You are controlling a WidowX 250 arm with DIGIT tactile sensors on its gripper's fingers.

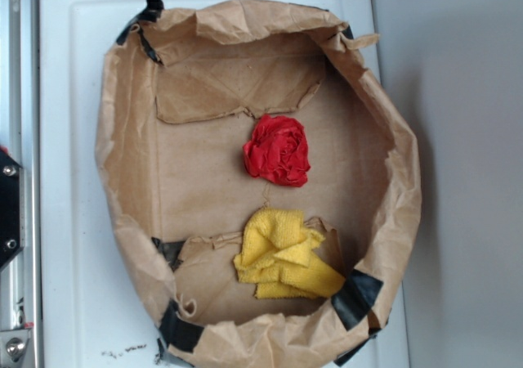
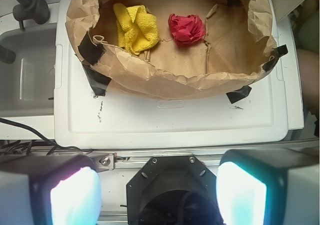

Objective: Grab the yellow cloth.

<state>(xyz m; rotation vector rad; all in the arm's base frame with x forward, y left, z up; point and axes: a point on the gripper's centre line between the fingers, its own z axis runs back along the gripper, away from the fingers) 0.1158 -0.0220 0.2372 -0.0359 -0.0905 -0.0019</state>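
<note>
The yellow cloth (image 1: 283, 255) lies crumpled on the floor of a brown paper-lined box (image 1: 122, 180), near its front wall; in the wrist view the yellow cloth (image 2: 135, 27) sits at the upper left inside the box. A red rose-shaped cloth ball (image 1: 278, 150) rests beside it, toward the box's middle. My gripper (image 2: 157, 197) hangs well back from the box, over the metal rail. Its two pale glowing pads (image 2: 75, 200) stand wide apart with nothing between them. The gripper does not show in the exterior view.
The paper box (image 2: 170, 82) rests on a white plastic lid (image 2: 170, 120) and is held with black tape (image 1: 356, 296). A black mount plate (image 2: 172, 190) sits under the gripper. A grey sink with a dark faucet (image 2: 25, 7) lies at the left.
</note>
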